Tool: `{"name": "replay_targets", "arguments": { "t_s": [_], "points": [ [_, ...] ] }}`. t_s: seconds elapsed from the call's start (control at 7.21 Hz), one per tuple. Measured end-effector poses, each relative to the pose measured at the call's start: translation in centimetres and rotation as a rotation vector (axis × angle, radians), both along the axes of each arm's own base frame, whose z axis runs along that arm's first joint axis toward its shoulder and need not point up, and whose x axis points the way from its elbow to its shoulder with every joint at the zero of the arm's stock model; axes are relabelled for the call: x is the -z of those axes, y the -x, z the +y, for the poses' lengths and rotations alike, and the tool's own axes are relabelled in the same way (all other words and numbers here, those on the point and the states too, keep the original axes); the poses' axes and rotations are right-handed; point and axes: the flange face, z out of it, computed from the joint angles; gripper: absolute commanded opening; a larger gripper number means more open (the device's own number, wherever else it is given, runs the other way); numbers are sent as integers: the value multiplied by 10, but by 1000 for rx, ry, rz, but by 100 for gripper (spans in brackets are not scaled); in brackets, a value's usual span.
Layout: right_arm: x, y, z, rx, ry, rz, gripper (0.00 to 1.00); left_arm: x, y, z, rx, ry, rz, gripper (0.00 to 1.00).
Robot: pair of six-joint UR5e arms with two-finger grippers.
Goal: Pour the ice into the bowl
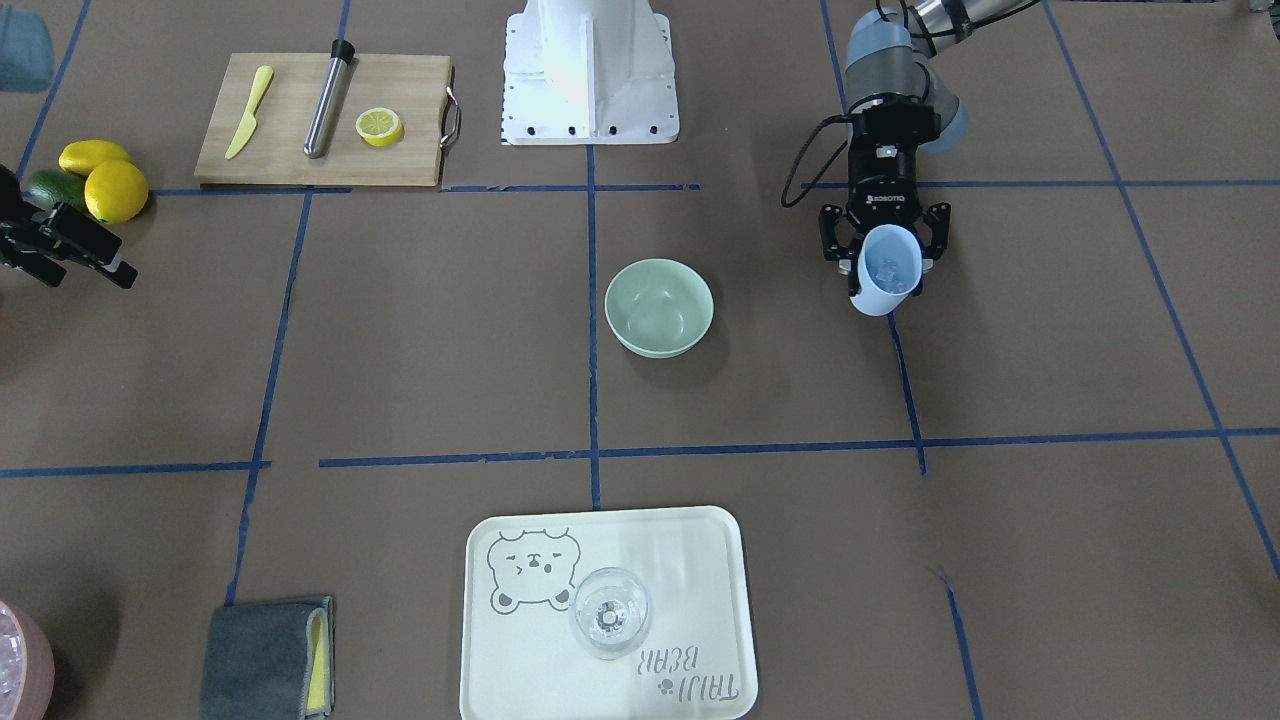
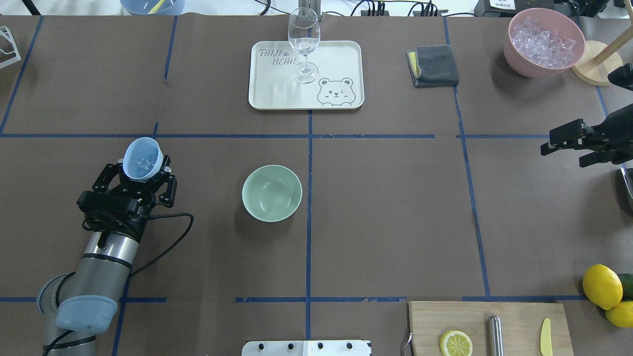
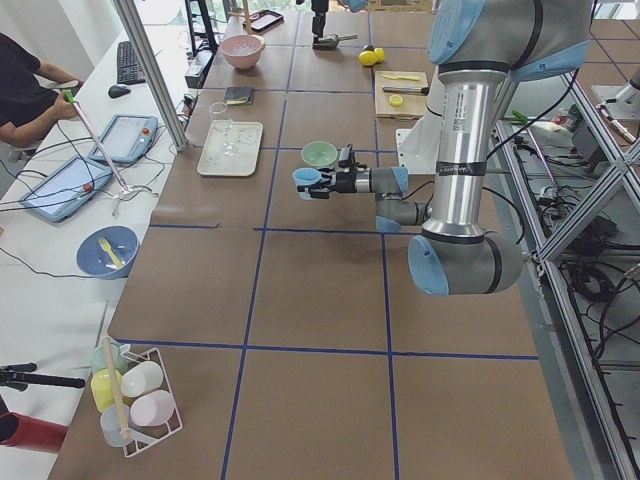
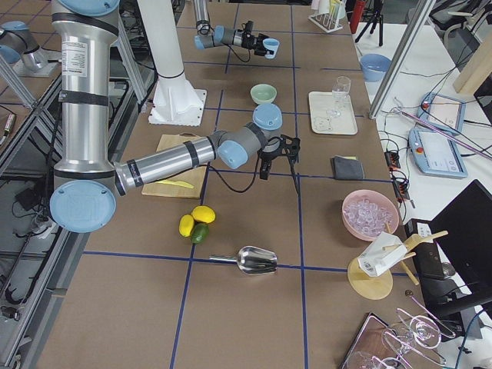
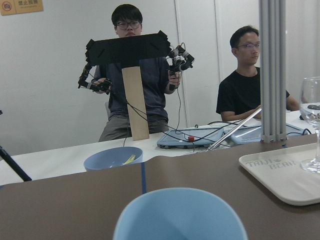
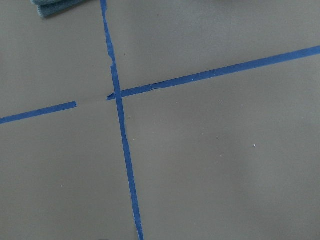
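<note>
Ice point(image 1: 888, 268) blurred inside blue cup point(image 1: 878, 297)

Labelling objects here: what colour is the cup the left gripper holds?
The cup is light blue, clearest in the overhead view.

A wide desk point(image 2: 385, 207) covered in brown paper, divided into large squares by lines of blue tape point(image 2: 308, 247). A pale green bowl point(image 2: 272, 193) sits near the centre, just left of a tape line. At the far edge is a cream tray point(image 2: 277, 89). To its right are a folded grey cloth point(image 2: 435, 65) and a pink tub point(image 2: 524, 66), which stands beside a round wooden base point(image 2: 596, 69). At the near right edge lies a wooden cutting board point(image 2: 519, 316), with two lemons point(image 2: 602, 286) and a green fruit point(image 2: 626, 284) close together beside it. A metal scoop point(image 4: 254, 261) lies near the fruit.
</note>
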Motion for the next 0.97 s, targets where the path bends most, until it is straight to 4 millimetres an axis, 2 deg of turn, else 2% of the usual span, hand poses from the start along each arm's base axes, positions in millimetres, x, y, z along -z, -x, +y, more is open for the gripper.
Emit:
{"name": "replay_targets", "arguments": {
  "t_s": [0.69, 0.97],
  "points": [
    [-1, -1, 1, -1, 2, 1, 100, 57, -55, 25, -79, -104, -341, 0],
    [-1, -1, 1, -1, 3, 1, 100, 73, -83, 33, -109, -112, -478, 0]
  ]
}}
